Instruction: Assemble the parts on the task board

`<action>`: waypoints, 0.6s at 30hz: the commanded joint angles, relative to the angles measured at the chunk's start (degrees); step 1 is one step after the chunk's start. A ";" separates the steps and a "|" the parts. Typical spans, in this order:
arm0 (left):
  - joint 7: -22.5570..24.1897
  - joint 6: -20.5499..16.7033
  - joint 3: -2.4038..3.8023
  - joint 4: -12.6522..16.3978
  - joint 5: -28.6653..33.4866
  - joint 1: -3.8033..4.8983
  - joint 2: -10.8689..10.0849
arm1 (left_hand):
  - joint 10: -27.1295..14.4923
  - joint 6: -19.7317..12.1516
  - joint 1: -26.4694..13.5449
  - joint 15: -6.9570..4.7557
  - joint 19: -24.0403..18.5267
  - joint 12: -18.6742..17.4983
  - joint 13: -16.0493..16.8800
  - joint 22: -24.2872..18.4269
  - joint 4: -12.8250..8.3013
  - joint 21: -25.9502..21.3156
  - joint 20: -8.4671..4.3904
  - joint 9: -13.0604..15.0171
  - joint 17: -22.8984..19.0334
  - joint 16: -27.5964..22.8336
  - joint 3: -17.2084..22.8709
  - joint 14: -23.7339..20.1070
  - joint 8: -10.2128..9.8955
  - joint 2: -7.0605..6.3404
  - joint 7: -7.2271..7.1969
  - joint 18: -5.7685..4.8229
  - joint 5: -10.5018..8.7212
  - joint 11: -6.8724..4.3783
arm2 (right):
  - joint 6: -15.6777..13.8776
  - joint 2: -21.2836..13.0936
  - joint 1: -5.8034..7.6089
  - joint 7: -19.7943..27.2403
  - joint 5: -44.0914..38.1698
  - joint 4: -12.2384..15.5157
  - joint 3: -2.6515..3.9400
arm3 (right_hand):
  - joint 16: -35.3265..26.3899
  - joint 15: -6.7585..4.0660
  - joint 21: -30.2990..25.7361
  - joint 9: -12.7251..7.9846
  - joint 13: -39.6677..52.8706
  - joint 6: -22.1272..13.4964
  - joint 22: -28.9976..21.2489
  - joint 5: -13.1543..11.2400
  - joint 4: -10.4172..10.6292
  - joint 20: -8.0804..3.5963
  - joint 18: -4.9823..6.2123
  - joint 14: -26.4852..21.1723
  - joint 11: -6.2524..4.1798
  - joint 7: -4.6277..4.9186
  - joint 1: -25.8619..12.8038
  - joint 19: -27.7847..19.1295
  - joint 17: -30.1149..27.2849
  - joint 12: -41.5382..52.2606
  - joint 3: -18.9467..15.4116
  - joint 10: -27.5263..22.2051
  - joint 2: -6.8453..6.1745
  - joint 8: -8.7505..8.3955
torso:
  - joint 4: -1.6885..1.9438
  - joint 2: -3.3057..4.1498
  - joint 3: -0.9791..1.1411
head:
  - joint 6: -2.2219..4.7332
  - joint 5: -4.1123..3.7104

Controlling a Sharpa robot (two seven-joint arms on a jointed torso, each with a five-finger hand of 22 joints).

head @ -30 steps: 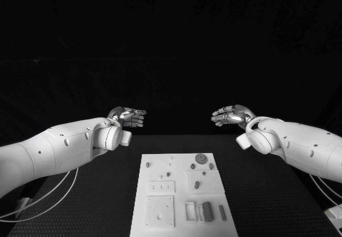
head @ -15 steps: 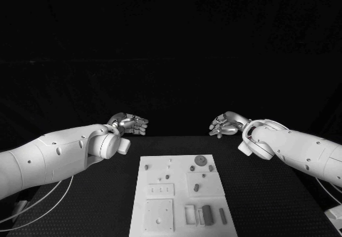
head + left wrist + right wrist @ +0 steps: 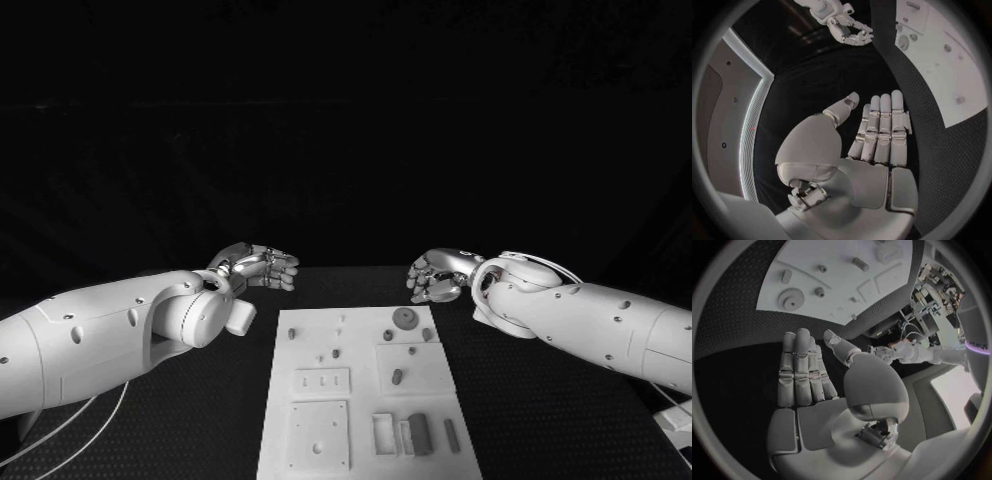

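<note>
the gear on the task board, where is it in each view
Head view: the gear lies at the task board's far end, just below the right robot hand.
Left wrist view: gear near the board's corner.
Right wrist view: gear beyond the fingertips.
Shared landmark: the white task board.

Your head camera looks steeply down on the task board (image 3: pixel 364 390) from its near end. Each wrist camera sits close behind its own hand, left hand (image 3: pixel 873 145) and right hand (image 3: pixel 811 375), and both also catch the board's far end.
</note>
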 commanded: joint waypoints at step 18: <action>0.74 0.35 0.15 3.85 -0.34 0.17 -1.15 | -0.29 0.03 -0.47 0.01 0.23 -0.56 0.14 0.31 -0.42 0.24 -0.16 -0.23 0.41 -0.49 -0.08 0.33 -0.64 -0.66 0.32 0.45 0.13 0.40 | -1.08 1.22 -2.09 -4.97 -16.24 2.19 -1.13 | 38.18 -3.75 29.40 0.90 59.13 1.69 1.62 0.21 0.60 -5.98 0.42 1.53 -3.89 -1.64 -2.95 2.74 29.17 54.21 -0.93 -6.47 -3.96 -3.39 | 1.33 4.35 -0.45 | 0.01 -0.85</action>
